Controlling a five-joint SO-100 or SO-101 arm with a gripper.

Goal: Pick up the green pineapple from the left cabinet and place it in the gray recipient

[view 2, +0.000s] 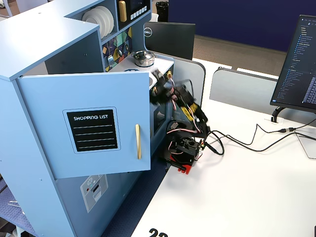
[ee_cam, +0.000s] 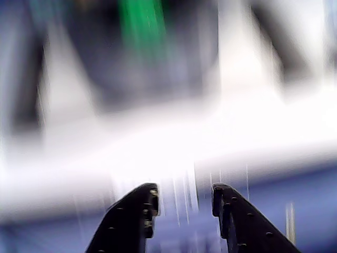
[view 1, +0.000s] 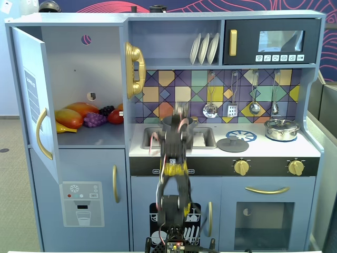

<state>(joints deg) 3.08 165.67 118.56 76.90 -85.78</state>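
— What's in the left cabinet [view 1: 79, 79] on your screen?

— In a fixed view its door [view 1: 37, 100] hangs open. On the shelf lie a mango [view 1: 71, 117], purple grapes [view 1: 95, 119] and something red [view 1: 116, 116]. I see no green pineapple there.

— Then where is it?

— My wrist view is badly smeared, but a green streak [ee_cam: 141, 23] sits inside a dark round shape, probably the pineapple in the gray recipient [view 1: 169, 122], which the arm mostly hides by the sink.

— And the hand?

— The hand [ee_cam: 184, 203] shows two black fingers apart, with nothing between them. I judge the drop done.

— Right side?

— A silver pot [view 1: 281, 129] stands on the stove, untouched.
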